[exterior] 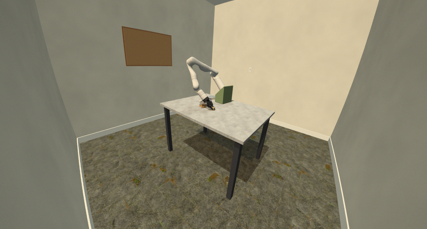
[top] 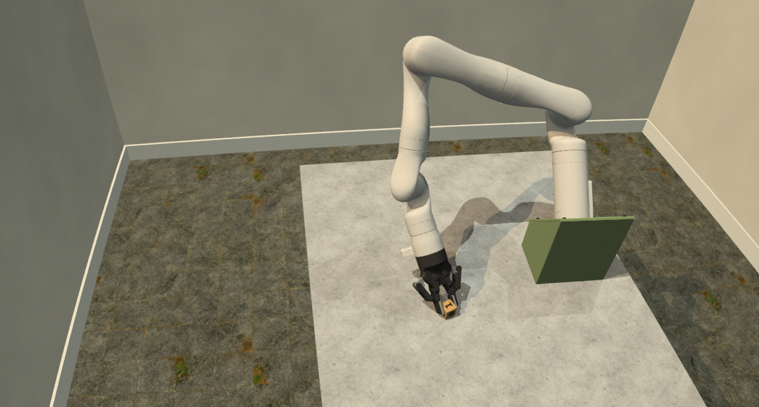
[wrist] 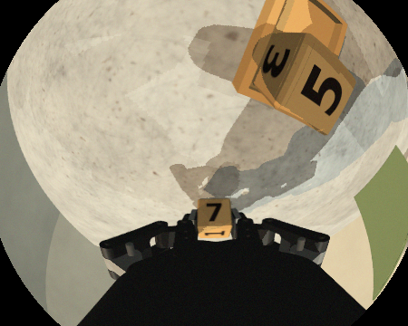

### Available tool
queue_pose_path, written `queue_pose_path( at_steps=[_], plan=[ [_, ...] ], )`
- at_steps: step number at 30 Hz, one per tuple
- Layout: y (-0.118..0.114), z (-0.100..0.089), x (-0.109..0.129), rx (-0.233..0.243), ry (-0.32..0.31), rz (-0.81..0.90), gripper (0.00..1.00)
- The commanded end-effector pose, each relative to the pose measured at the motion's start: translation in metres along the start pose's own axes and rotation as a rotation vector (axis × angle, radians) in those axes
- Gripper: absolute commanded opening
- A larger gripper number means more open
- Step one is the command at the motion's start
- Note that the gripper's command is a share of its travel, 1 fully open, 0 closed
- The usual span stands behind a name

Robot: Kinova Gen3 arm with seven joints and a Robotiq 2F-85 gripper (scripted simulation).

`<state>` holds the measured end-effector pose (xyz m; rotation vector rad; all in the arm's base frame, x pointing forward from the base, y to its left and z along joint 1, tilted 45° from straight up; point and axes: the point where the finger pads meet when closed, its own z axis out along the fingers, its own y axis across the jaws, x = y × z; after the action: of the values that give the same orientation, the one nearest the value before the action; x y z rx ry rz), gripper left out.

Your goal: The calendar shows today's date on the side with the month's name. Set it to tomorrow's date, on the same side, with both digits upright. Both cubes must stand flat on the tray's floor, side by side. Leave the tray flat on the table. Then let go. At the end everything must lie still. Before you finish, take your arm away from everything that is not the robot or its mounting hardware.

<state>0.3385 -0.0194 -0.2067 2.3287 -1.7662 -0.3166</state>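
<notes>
My gripper (top: 447,305) points down at the table and is shut on a small orange date cube (top: 449,309), held low over the table top. In the wrist view this cube (wrist: 214,219) sits between the fingertips, showing a 7 and, below it, a 1 lying on its side. The orange tray (wrist: 309,13) lies further out on the table, up and to the right in the wrist view. The second cube (wrist: 304,79) stands in the tray, showing a 5 and a 3 on its side. In the top view the arm hides the tray.
A green wedge-shaped block (top: 576,248) stands on the table near the arm's base; it also shows in the wrist view (wrist: 388,212) at the right edge. The table (exterior: 218,115) has edges on all sides.
</notes>
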Motion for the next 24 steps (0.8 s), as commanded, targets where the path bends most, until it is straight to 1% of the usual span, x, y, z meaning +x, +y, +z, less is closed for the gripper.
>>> queue_pose_path(
  at_steps=[1,3,4,6,7,9,10,12,13,24],
  plan=[
    [-0.0006,-0.0005,-0.0006,0.001,0.0,-0.001,0.36],
    [-0.0006,-0.0005,-0.0006,0.001,0.0,-0.001,0.36],
    [-0.0006,-0.0005,-0.0006,0.001,0.0,-0.001,0.4],
    [-0.0006,-0.0005,-0.0006,0.001,0.0,-0.001,0.4],
    [-0.0006,-0.0005,-0.0006,0.001,0.0,-0.001,0.44],
    [-0.0006,-0.0005,-0.0006,0.001,0.0,-0.001,0.44],
    [-0.0006,-0.0005,-0.0006,0.001,0.0,-0.001,0.48],
    [-0.0006,-0.0005,-0.0006,0.001,0.0,-0.001,0.48],
    [-0.0006,-0.0005,-0.0006,0.001,0.0,-0.001,0.69],
    [-0.0006,-0.0005,-0.0006,0.001,0.0,-0.001,0.69]
  ],
)
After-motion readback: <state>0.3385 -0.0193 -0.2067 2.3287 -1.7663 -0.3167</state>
